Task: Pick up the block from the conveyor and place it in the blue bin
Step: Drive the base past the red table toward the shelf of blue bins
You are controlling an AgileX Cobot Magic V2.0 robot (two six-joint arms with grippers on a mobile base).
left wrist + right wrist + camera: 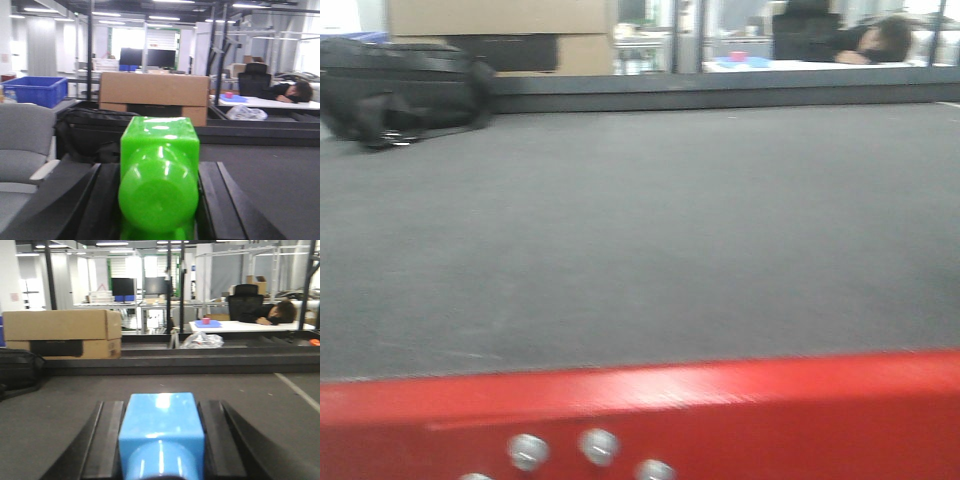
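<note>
**Both claws hold a block above the grey belt**

In the left wrist view we see the left gripper (158, 166) closed on a bright green plastic block (159, 197). Its two black fingers (95, 200) press against the two sides of the block. The bright green plastic block has a square body and a round stud that faces the camera.

In the right wrist view the right gripper (161, 405) is clamped in the same way on a light blue plastic block (161, 427), with one black finger touching each side.

Under and behind both claws lies the wide dark grey woven conveyor belt (640, 230), and a darker raised rail (720, 92) runs along its far edge. We see no loose block on the belt.

The blue plastic bin (35, 90) stands far back on the left, well apart from the green block and behind a grey padded seat (25, 145).

A black fabric bag (400, 90) lies on the far left part of the belt, and a brown cardboard box (62, 332) stands behind the rail.

In the front view a red metal bar with silver screw heads (640, 410) crosses the bottom of the picture.
</note>
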